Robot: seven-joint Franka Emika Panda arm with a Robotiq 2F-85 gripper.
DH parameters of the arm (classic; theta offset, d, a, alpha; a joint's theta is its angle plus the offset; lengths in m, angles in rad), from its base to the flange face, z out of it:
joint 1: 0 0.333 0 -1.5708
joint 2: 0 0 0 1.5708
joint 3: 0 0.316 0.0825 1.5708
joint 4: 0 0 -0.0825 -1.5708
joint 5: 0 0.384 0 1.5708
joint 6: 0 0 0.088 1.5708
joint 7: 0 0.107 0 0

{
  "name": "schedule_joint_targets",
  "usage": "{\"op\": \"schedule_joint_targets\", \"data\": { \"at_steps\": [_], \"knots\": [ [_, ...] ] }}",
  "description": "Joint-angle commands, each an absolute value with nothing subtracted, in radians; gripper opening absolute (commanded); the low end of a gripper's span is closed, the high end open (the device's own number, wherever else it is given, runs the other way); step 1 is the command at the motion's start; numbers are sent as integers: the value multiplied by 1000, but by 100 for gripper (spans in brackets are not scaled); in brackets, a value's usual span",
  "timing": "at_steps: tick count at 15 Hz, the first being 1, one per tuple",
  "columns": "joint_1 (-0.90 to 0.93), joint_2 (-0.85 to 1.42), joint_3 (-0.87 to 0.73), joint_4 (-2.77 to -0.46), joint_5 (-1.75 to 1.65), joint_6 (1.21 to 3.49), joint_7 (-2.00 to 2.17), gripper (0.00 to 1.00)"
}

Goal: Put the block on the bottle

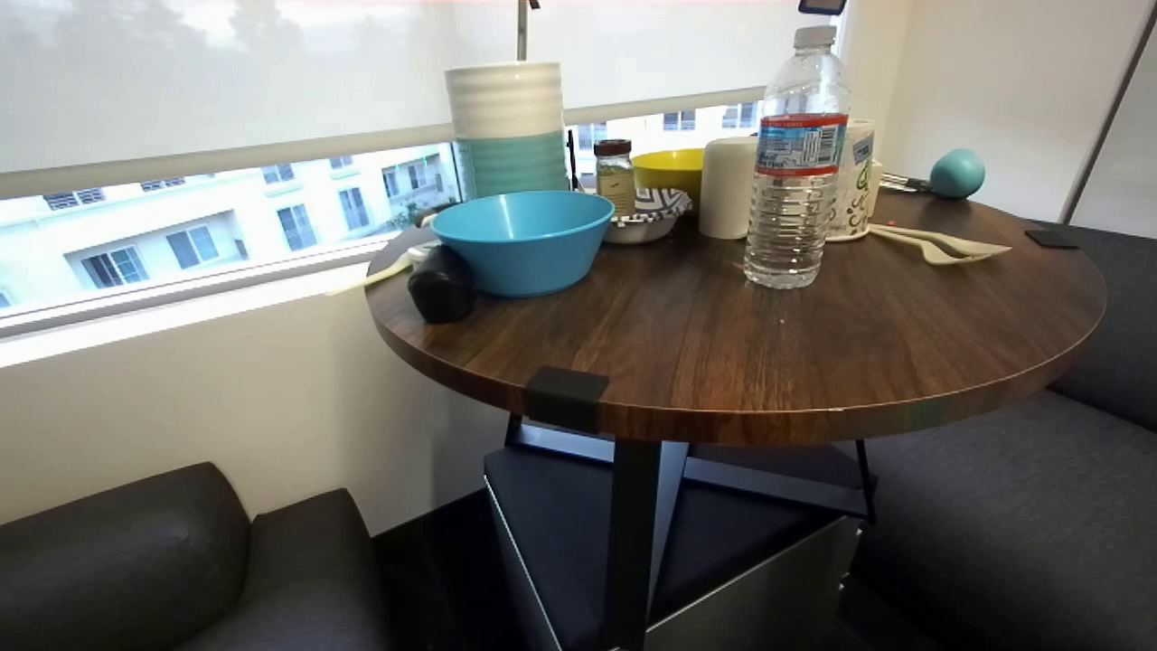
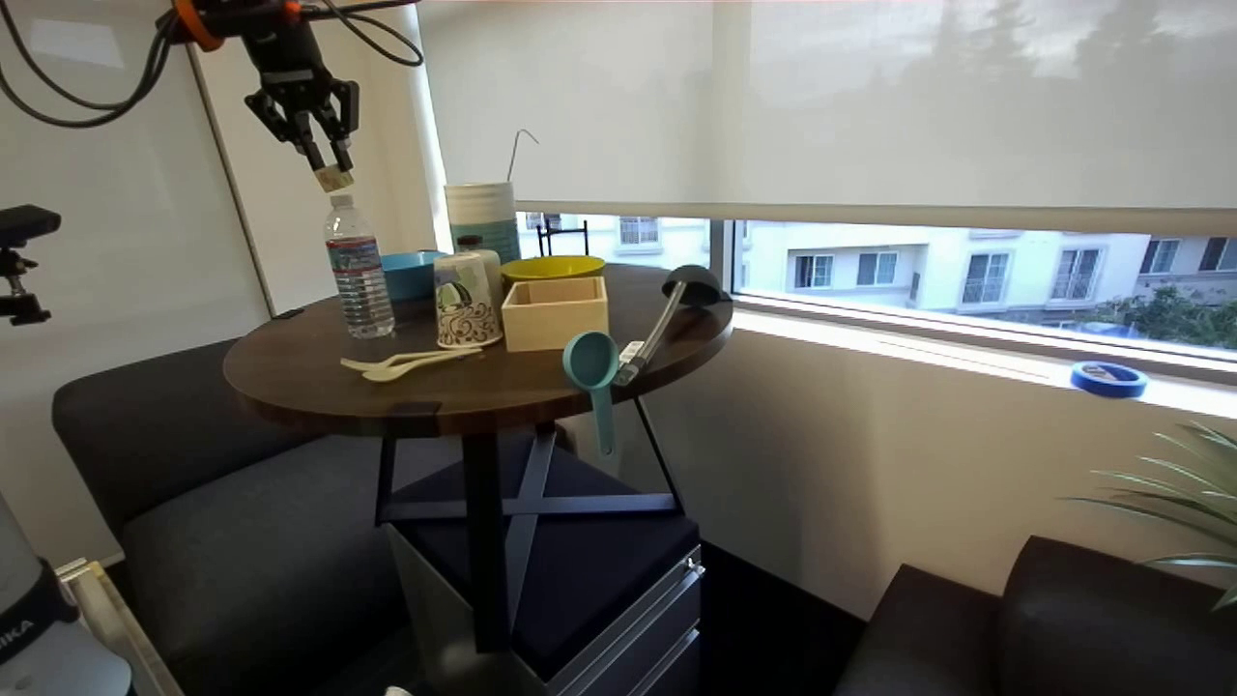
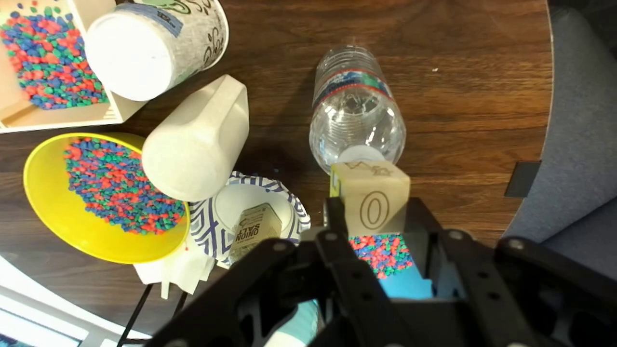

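Note:
The block (image 2: pixel 334 179) is a small pale wooden cube; in the wrist view the block (image 3: pixel 375 209) shows an "0" on one face and a yellow edge on its left. My gripper (image 2: pixel 329 162) is shut on it, one finger on each side, also in the wrist view (image 3: pixel 376 205). The clear bottle (image 2: pixel 359 280) stands upright on the table with its white cap on, and also shows in an exterior view (image 1: pixel 795 199) and the wrist view (image 3: pixel 356 115). The block is just above the cap, with a small gap in an exterior view. In the wrist view the block partly covers the cap.
Near the bottle on the round table (image 1: pixel 687 362) are a paper cup (image 2: pixel 468 300), a white mug (image 3: pixel 193 140), a blue bowl (image 1: pixel 533 244), a patterned bowl (image 3: pixel 289 202) with a spice jar, a yellow bowl (image 3: pixel 53 193), a wooden box (image 2: pixel 556 324) and cutlery (image 2: pixel 406 362).

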State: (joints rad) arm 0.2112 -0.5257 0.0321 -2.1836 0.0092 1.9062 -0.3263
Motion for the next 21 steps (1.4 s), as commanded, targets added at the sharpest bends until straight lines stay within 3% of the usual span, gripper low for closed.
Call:
{"op": "schedule_joint_targets", "data": {
  "at_steps": [1, 21],
  "knots": [
    [207, -495, 31, -2135, 18, 1851, -353, 10],
    [205, -468, 31, -2117, 30, 1853, -355, 10]
  ]
}}
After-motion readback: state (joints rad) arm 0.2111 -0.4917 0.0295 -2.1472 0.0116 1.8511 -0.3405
